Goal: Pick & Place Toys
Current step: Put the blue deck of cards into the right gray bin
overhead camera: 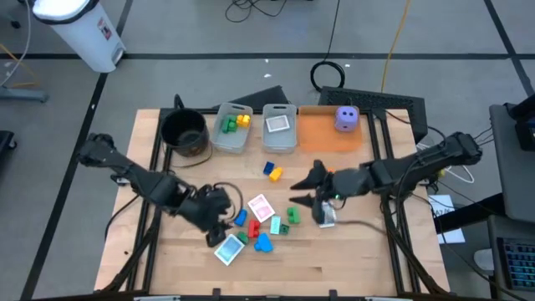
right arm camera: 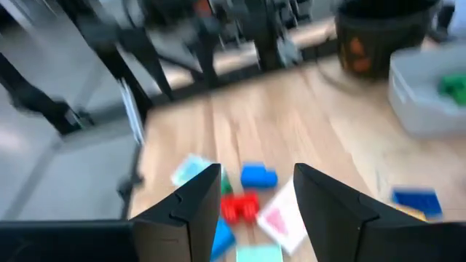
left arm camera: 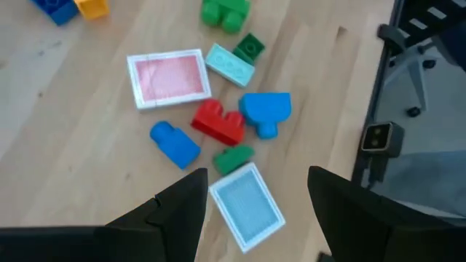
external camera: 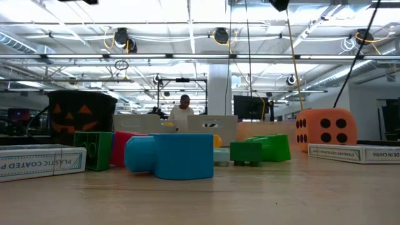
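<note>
Blue block (external camera: 170,155) nearest low camera; purple die (overhead camera: 347,118) overhead only.

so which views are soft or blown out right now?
Right wrist view: smeared throughout, the black pot and clear bin soft. Left wrist view: fairly crisp, the blue-backed card readable. Low view: ceiling lights flare, the near blue block slightly soft. High view: even light, a bright spot on the white bin.
</note>
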Controlling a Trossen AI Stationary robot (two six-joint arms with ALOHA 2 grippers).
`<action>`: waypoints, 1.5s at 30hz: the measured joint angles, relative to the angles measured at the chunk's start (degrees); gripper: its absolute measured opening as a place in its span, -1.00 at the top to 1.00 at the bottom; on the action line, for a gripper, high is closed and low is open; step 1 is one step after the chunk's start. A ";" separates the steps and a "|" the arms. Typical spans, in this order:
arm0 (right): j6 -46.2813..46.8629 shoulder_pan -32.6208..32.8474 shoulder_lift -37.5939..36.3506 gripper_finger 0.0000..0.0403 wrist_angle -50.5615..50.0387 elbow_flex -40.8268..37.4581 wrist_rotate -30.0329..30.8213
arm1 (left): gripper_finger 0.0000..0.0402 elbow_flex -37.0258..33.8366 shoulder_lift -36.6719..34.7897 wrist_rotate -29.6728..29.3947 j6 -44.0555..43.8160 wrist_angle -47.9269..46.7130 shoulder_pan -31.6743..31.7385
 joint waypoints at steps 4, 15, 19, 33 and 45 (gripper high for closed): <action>5.56 4.53 6.88 0.17 -16.37 9.72 2.77 | -0.22 0.00 0.24 -3.56 -6.23 -0.84 -5.01; 16.56 7.75 14.72 0.17 -28.97 16.13 4.12 | -0.22 -4.00 3.39 -6.82 -33.31 -0.76 -12.64; 14.77 7.34 14.57 0.17 -28.95 16.13 4.13 | -0.22 -4.52 4.00 -6.90 -35.70 0.05 -12.77; 8.67 11.48 13.65 0.17 -29.33 16.13 4.05 | -0.45 -4.52 4.07 -2.15 -33.36 3.56 -9.04; 8.14 14.77 13.61 0.17 -32.24 16.13 5.68 | -0.84 -4.48 11.84 3.84 -32.61 10.85 -8.29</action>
